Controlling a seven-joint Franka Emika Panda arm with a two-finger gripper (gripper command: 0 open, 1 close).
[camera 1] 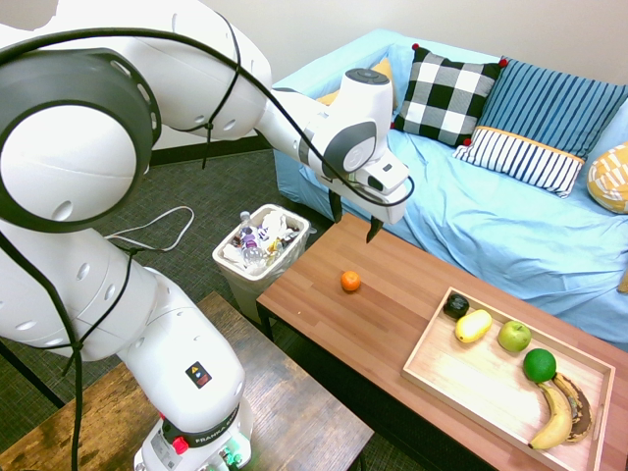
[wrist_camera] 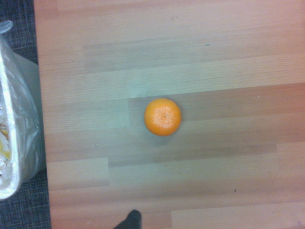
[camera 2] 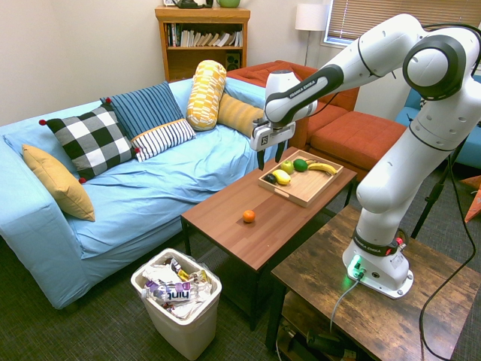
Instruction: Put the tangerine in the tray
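Gripper (camera 1: 354,224) high over table (camera 1: 392,304), pointing down, fingers spread wide, holding nothing, tangerine (camera 1: 350,282) alone on bare wood below it, well apart from tray (camera 1: 461,378), tray holding banana (camera 1: 555,417), lime (camera 1: 539,365), apple (camera 1: 513,336)

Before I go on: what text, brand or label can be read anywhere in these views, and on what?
"FRANKA EMIKA": on the arm's forearm, small but readable.
"FRANKA": partly legible on the arm's base; the rest is blurred.
Wrappers in the trash bin: print too blurred to read.
Book spines on the shelf: too small.
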